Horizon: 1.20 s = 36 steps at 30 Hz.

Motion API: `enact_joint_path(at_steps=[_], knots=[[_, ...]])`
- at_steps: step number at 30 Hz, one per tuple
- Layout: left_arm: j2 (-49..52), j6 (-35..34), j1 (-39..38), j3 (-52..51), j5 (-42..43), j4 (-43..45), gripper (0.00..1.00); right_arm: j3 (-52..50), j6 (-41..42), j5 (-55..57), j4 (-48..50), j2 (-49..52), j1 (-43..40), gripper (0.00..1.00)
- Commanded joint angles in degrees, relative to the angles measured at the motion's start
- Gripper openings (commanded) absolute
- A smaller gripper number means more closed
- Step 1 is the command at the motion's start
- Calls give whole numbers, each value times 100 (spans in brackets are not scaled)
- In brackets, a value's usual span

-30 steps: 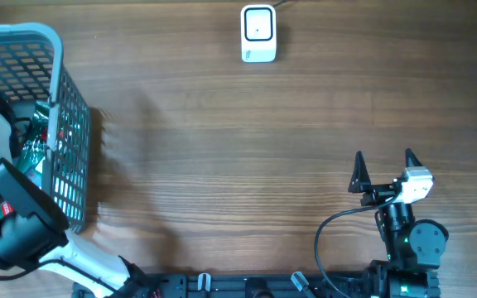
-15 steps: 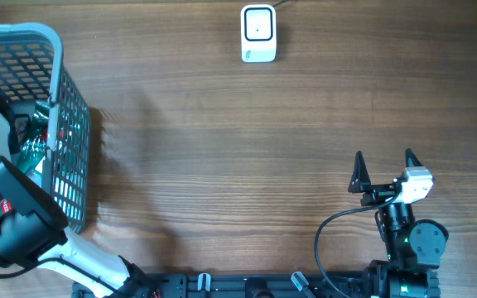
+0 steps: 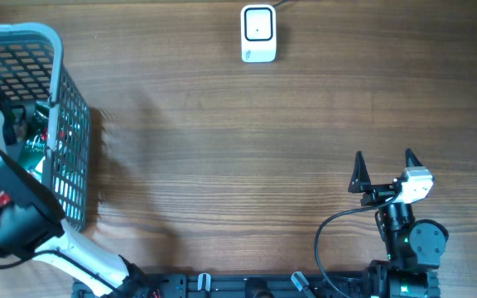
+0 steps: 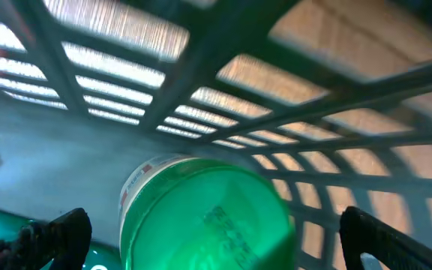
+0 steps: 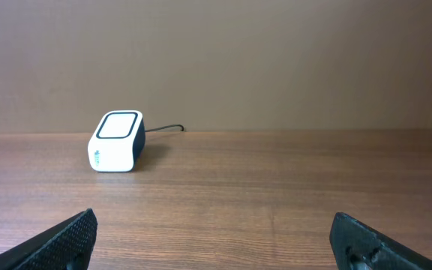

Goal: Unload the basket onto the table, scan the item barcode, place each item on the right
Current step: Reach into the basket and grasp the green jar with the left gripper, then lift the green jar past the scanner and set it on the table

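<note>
your left claw (image 4: 216, 241) is down inside the basket (image 3: 56, 51), fingers wide apart. the green can (image 4: 205, 217) sits ahead of them in the gap, not yet gripped. its round green end faces the wrist camera, close to the basket's wall.

before you close, i'd push further in so the fingers pass the widest part of the body. centre it so both sides meet together, as a round can will likely roll from a one-sided touch. watch the grid, where a fingertip could snag.

no barcode shows yet, so plan on turning the can over the scanner (image 3: 258, 34), well apart across the table (image 3: 222, 165). your right claw (image 3: 384, 162) sits spread and empty near the front edge.
</note>
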Motion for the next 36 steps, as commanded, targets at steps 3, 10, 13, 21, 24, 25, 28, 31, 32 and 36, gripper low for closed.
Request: enact_joint_path(at_steps=[3,10,13,21,24,25,28,31,32,36], knots=[[444,-57,15,90,337,44,100,-7,-46,116,20,-31,28,100],[470,-55,22,90,330,-247,68,-7,-46,116,20,-31,28,100],[450,-28,20,92,332,-439,66,-7,-48,118,20,-31,28,100],[-284,557,20,92,160,-800,59,-7,-46,116,20,-31,28,100],[-686,560,20,92,140,-962,59,-7,-48,116,20,-31,28,100],[-835,557,20,92,142,-994,59,-7,-46,116,20,-31,28,100],[-1486,564,9,96,144,-1058,60,-7,-46,116,20,-31,28,100],[-2326,577,4,96,234,-1060,61,-7,-48,116,20,-31,28,100],[-2614,575,4,98,352,-1056,62,-7,-46,118,20,-31,28,100],[-3794,549,-72,101,1338,-1032,62,-7,-48,116,20,-31,28,100]])
